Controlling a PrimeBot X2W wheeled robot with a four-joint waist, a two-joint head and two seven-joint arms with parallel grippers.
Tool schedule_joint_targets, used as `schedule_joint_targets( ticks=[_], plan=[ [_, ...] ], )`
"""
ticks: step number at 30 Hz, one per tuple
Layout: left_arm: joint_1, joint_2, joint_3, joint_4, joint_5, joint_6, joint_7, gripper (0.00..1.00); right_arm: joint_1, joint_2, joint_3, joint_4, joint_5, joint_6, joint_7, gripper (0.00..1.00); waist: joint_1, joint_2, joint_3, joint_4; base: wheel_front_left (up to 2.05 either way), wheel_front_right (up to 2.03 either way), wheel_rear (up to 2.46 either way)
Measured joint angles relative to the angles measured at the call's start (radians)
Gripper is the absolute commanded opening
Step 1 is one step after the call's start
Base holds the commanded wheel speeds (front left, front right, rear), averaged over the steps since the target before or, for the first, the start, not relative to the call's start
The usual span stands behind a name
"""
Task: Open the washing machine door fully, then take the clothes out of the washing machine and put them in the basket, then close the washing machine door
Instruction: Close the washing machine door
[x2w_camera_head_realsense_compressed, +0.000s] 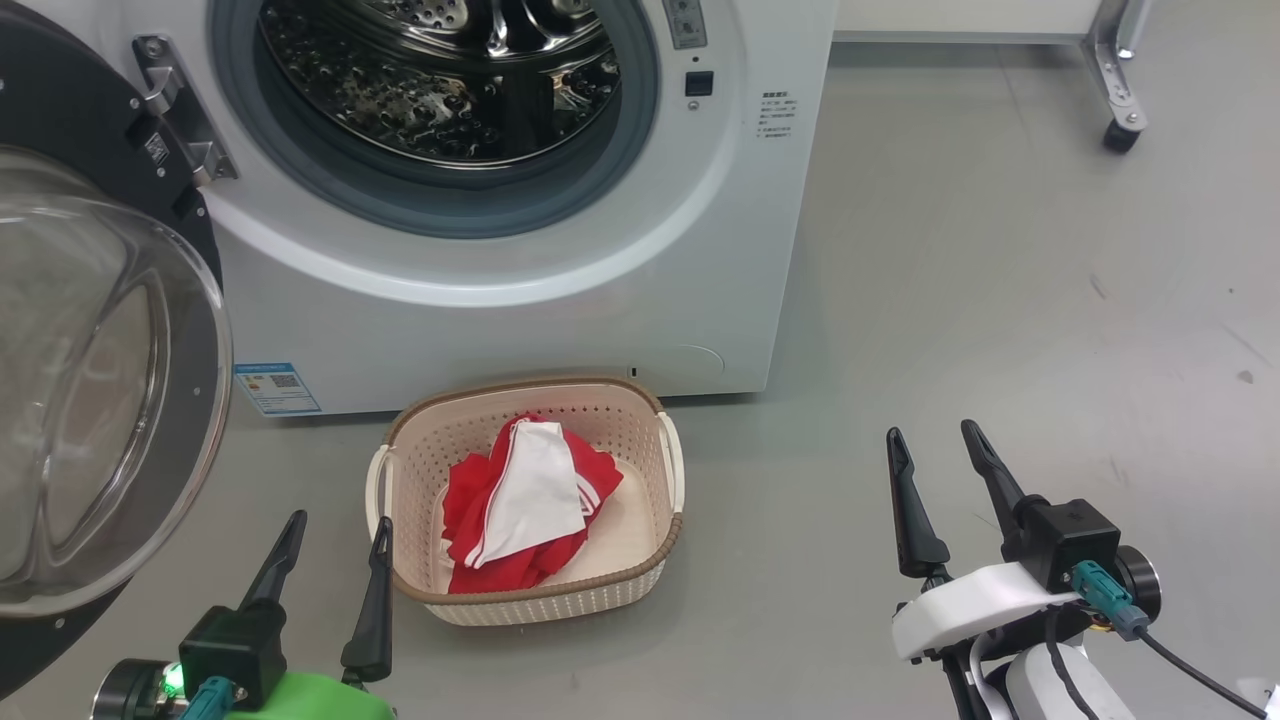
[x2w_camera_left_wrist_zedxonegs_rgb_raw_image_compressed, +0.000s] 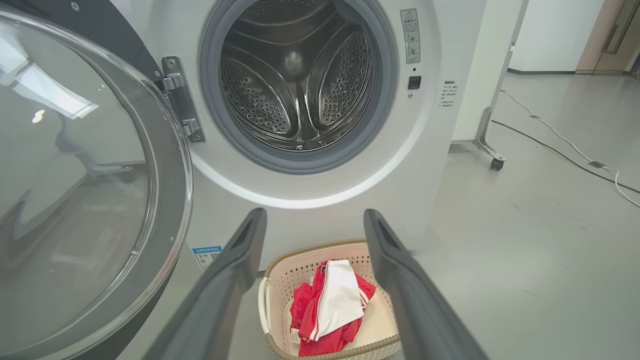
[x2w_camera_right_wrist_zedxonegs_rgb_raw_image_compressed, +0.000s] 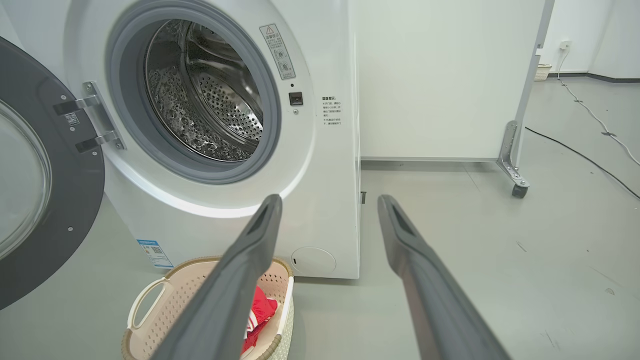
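The clothes (x2w_camera_head_realsense_compressed: 525, 505) are laid in the basket (x2w_camera_head_realsense_compressed: 560, 600), which is set on the floor just before the washing machine (x2w_camera_head_realsense_compressed: 520, 320), below its empty drum (x2w_camera_head_realsense_compressed: 440, 80). The door (x2w_camera_head_realsense_compressed: 100, 380) is swung wide at the left. The left gripper (x2w_camera_head_realsense_compressed: 340, 520) and right gripper (x2w_camera_head_realsense_compressed: 931, 430) are held with fingers apart and nothing between them, presumably readied for closing it.

Grey smooth floor (x2w_camera_head_realsense_compressed: 1000, 300), lightly scuffed. White wheeled partition (x2w_camera_right_wrist_zedxonegs_rgb_raw_image_compressed: 440, 75) stands on it. Cables (x2w_camera_left_wrist_zedxonegs_rgb_raw_image_compressed: 595, 164) trail across the floor.

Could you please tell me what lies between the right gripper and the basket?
Bare grey floor, seen in the head view, separates the right gripper from the basket.
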Motion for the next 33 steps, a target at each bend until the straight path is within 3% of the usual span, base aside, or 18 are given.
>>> schedule_joint_targets(
  ticks=[13,33],
  plan=[
    [-0.006,-0.001,0.007,0.002,0.000,0.009,-0.001,1.00,0.000,-0.014,-0.013,-0.011,-0.007,0.000,0.000,1.00,0.0000,0.0000,0.005,0.096,0.00,0.00,0.00],
    [-0.012,-0.014,0.081,0.042,0.000,0.035,-0.026,1.00,0.005,-0.023,0.001,0.005,-0.016,0.004,0.000,1.00,0.0000,0.0000,-0.002,0.370,0.00,0.00,0.00]
  ],
)
